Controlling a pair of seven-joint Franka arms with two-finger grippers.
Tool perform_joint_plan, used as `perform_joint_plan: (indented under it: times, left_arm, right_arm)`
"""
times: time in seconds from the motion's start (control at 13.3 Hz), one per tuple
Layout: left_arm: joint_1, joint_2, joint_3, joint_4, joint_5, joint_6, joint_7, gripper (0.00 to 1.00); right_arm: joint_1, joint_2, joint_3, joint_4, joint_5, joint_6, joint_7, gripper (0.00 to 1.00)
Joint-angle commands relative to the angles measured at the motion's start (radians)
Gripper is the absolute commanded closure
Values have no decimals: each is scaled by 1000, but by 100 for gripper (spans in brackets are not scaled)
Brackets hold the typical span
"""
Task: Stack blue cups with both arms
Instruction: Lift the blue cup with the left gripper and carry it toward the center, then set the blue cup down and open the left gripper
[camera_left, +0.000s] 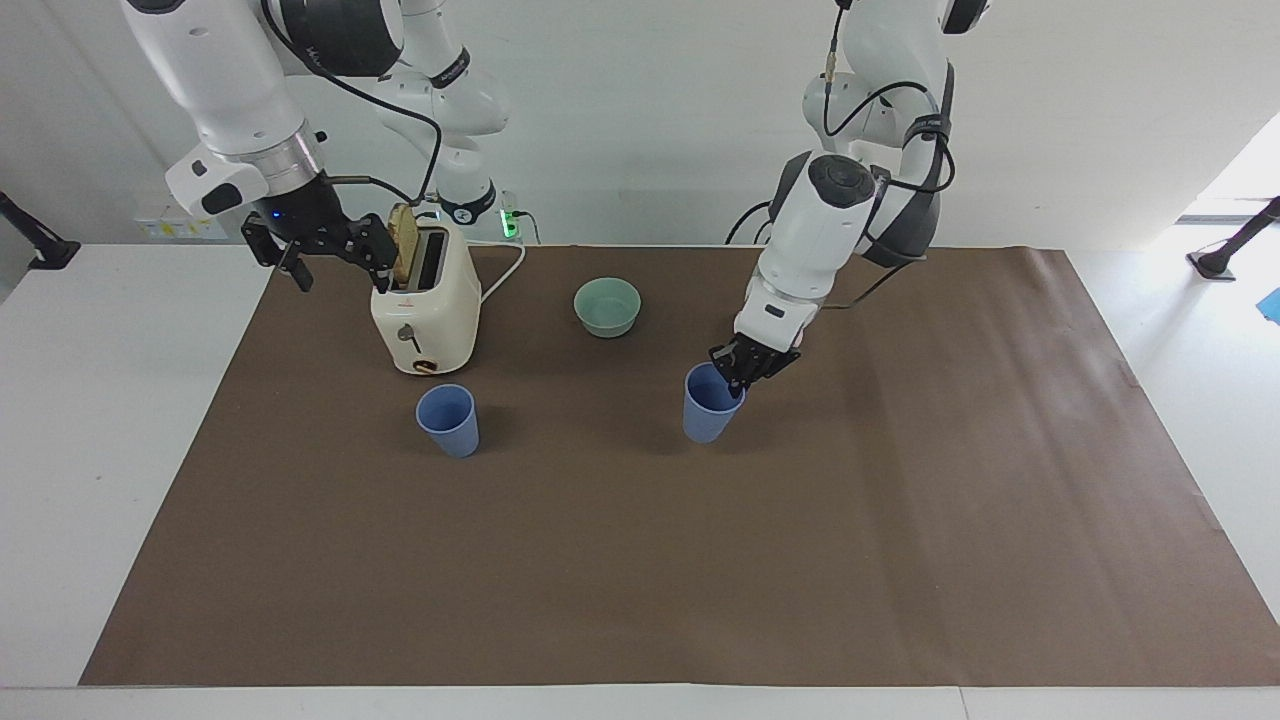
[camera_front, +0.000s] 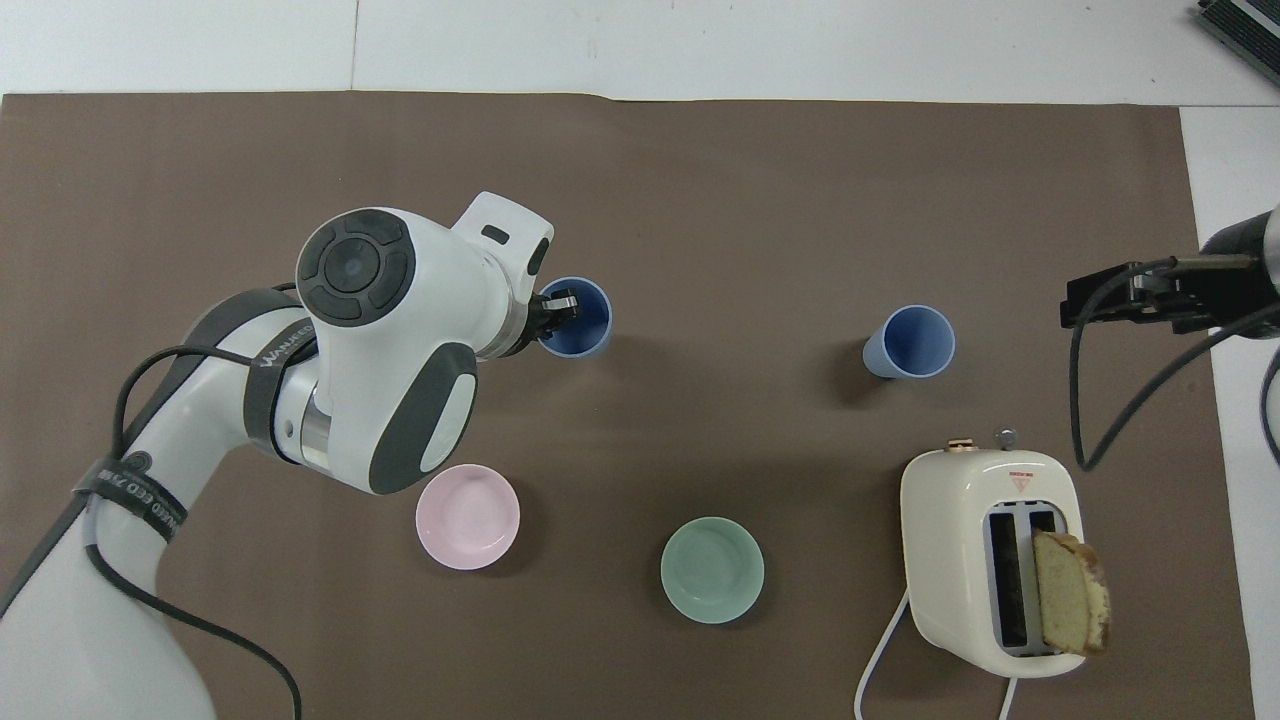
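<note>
My left gripper (camera_left: 738, 377) (camera_front: 556, 307) is clamped on the rim of one blue cup (camera_left: 708, 404) (camera_front: 577, 317), one finger inside the mouth and one outside. That cup hangs slightly tilted at the middle of the facing view, over the brown mat (camera_left: 640, 560) and between the pink bowl (camera_front: 467, 516) and the other cup; whether its base touches the mat I cannot tell. It is a small, matte blue tumbler, tapered toward the base, without a handle, its inside a darker blue in the overhead view.

The second cup (camera_left: 448, 420) (camera_front: 910, 342) looks the same. It stands upright and alone on the mat, left of centre in the facing view and right of centre in the overhead view, just below the toaster (camera_left: 424, 310) (camera_front: 995, 560) in the facing view. The two cups are well apart.

My right gripper (camera_left: 318, 250) (camera_front: 1130, 300) waits in the air at the upper left of the facing view, beside the toaster's top, its fingers spread and holding nothing. A slice of bread (camera_left: 403, 243) (camera_front: 1070, 592) sticks out of one toaster slot. The green bowl (camera_left: 607, 306) (camera_front: 712, 570) sits upper centre in the facing view. My left arm hides the pink bowl in the facing view; the overhead view shows it lower left of centre.
</note>
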Motion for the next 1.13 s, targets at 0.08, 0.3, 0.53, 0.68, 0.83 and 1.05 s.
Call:
perform_joint_plan:
  times: [0.08,0.3,0.53,0.68,0.83,1.05]
  left_arm:
    - [-57,55,21,13,43,68,-42,100]
    - [-101,90,20,11,48,92,-68,100]
    - [-109,119,21,13,89,111,-86,100]
    - [-106,121,21,27,97,111,-98,100]
    - [-106,122,22,38,100,94,-98,9]
    - [-85,64,37,56,120,12,-91,0]
  right_arm:
    - [-13,-12,8,-11,18,1,13,0]
    - [-13,-12,8,-11,18,1,13,0]
    - [-13,-14,8,-11,18,1,13,0]
    - [-13,-12,8,-11,18,1,13,0]
    - [-13,-12,8,-11,18,1,13,0]
    - [-13,-14,8,-11,18,-2,13,0]
